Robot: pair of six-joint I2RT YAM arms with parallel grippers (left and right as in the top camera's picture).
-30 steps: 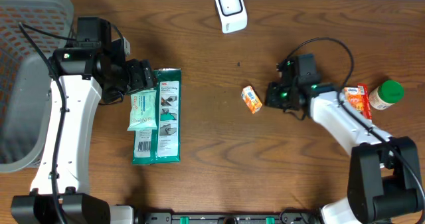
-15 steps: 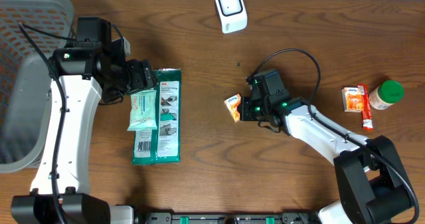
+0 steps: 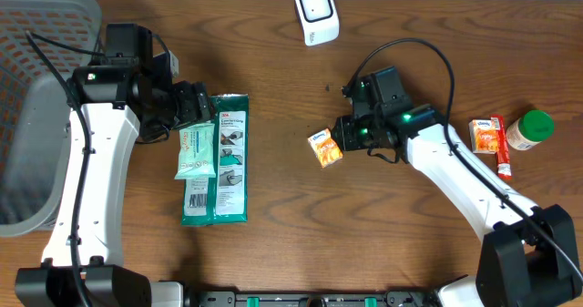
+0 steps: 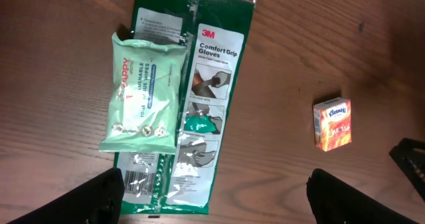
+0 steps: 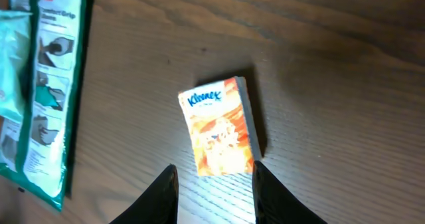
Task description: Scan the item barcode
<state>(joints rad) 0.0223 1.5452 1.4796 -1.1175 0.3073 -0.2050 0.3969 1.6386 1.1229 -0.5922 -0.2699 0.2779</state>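
Observation:
A small orange Kleenex box (image 3: 325,148) lies flat on the wooden table, left of my right gripper (image 3: 346,139). In the right wrist view the box (image 5: 219,127) lies face up just beyond the fingertips, and my right gripper (image 5: 214,167) stands open, touching nothing. The white barcode scanner (image 3: 315,13) sits at the table's far edge. My left gripper (image 3: 196,107) hovers wide open over the top of a green 3M glove pack (image 4: 202,98) and a pale green wipes pack (image 4: 143,91). In the left wrist view my left gripper (image 4: 216,187) holds nothing.
A grey basket (image 3: 36,116) fills the left side. At the right edge lie a second orange box (image 3: 485,136), a red tube (image 3: 499,152) and a green-capped bottle (image 3: 530,129). The right arm's cable loops above it.
My right gripper carried the Kleenex box leftward, let it go onto the table and opened, drawing back slightly upward. The left arm has not moved.

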